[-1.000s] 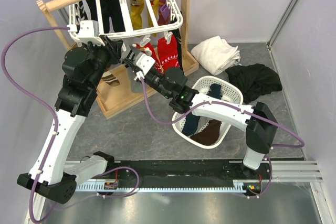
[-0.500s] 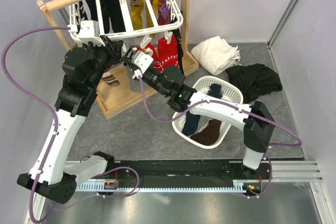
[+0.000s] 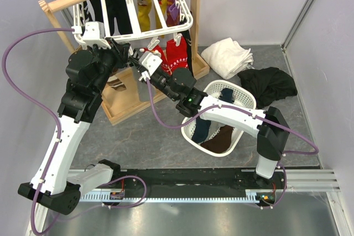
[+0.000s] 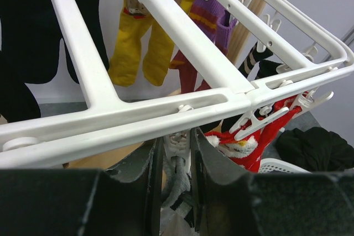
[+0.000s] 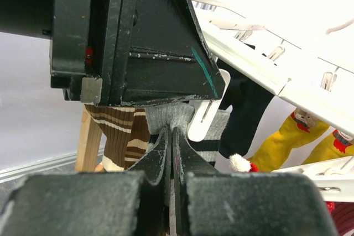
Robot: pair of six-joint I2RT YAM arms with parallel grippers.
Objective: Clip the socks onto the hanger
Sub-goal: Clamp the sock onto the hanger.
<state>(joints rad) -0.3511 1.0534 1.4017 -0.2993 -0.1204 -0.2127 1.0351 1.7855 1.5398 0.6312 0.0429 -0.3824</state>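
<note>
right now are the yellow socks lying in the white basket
No, the yellow socks hang from pegs on the hanger, and the basket shows only darker pieces.

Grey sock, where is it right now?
In the right wrist view the grey sock sits mid-frame, pinched by the right gripper just under the left gripper, beside a white peg of the hanger.

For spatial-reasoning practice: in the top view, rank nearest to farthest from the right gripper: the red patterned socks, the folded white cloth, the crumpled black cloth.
1. Red patterned socks, hanging just right of the right gripper.
2. Folded white cloth, farther right.
3. Crumpled black cloth, far right.
</note>
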